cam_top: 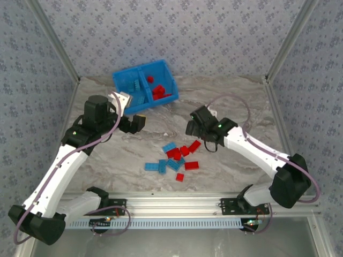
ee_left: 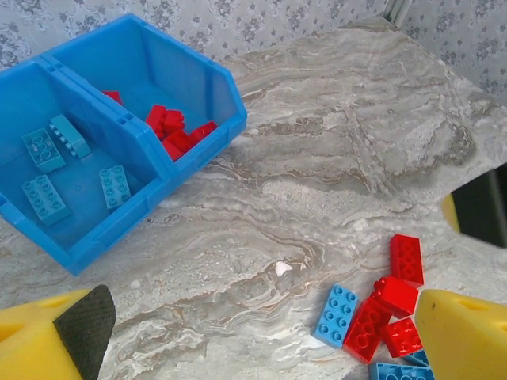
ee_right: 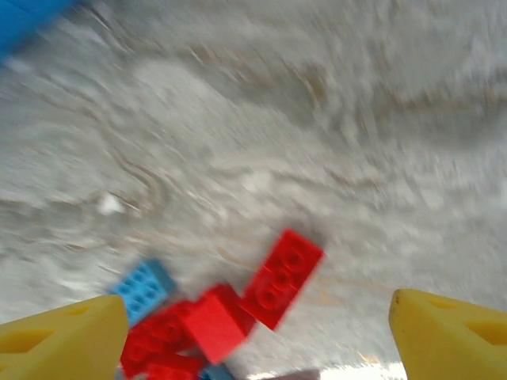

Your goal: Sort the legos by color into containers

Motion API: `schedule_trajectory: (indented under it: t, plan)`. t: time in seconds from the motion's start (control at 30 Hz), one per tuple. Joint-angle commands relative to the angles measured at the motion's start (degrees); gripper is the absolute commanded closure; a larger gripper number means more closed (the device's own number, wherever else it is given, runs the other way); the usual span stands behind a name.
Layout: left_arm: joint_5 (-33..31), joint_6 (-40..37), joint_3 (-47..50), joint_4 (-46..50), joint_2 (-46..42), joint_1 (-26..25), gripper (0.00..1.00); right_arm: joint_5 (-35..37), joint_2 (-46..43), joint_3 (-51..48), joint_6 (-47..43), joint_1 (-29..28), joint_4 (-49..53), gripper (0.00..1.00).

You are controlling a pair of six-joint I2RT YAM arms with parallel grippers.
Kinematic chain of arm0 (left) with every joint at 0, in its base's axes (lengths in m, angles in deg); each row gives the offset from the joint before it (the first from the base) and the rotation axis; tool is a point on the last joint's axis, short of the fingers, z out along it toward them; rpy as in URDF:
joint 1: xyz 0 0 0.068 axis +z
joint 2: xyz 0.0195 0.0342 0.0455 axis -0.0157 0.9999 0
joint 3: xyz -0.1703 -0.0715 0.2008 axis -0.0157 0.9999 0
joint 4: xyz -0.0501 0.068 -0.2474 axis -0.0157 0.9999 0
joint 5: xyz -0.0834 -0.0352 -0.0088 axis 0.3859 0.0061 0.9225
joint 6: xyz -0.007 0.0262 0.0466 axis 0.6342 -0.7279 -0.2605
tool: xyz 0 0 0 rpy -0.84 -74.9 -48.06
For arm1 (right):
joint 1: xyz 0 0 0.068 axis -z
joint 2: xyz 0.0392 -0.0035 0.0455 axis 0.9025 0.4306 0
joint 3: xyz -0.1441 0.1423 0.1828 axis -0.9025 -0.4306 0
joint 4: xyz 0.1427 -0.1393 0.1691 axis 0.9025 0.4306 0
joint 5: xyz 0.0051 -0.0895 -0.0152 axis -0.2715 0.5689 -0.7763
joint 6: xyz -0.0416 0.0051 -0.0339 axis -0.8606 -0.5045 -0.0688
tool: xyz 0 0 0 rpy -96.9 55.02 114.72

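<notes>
The blue bin (cam_top: 172,85) stands at the back of the table. Its left compartment (ee_left: 79,214) holds several light blue bricks (ee_left: 43,150). Red bricks (ee_left: 170,131) lie in the right compartment, beyond the divider (ee_left: 119,119). A loose pile of red and light blue legos (cam_top: 177,158) lies mid-table. My left gripper (cam_top: 133,124) hovers open between bin and pile; its fingers (ee_left: 467,332) hold nothing, and the pile's edge (ee_left: 368,317) lies by the right finger. My right gripper (cam_top: 191,127) is open above the pile's far side. In the blurred right wrist view, a red brick (ee_right: 281,277) lies between its yellow fingertips (ee_right: 67,336).
The marble tabletop (cam_top: 241,101) is walled by patterned panels on three sides. A metal rail (cam_top: 177,206) with the arm bases runs along the near edge. Bare table stretches right of the bin and to both sides of the pile.
</notes>
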Motion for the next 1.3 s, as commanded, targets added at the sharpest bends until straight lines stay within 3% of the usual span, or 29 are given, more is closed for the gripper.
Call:
schedule_trajectory:
  t: [0.0,0.17,0.43,0.93,1.07,1.27]
  plan:
    - [2.31,-1.37,0.06,-0.28,-0.57,-0.27,0.01,-2.36,1.73,-1.45,9.51,-0.79,-0.07,0.05]
    - [2.18,-1.96,0.36,-0.18,-0.04,-0.35,0.01,-3.62,10.44,1.33,14.32,-1.05,1.43,0.0]
    - [1.11,-2.49,0.55,0.08,0.57,-0.84,0.01,-6.08,21.18,4.56,17.68,-0.18,1.47,0.04]
    - [0.03,-2.87,0.47,0.61,1.2,-1.67,0.01,-5.7,19.65,-4.53,20.98,1.99,-2.41,0.51]
    - [-0.07,-2.84,0.41,0.73,1.28,-2.02,0.01,-3.28,16.08,-6.05,21.16,2.46,-0.54,0.64]
    - [-0.19,-2.99,0.38,0.79,1.2,-2.46,0.01,2.77,5.6,-6.55,20.98,2.95,4.72,0.72]
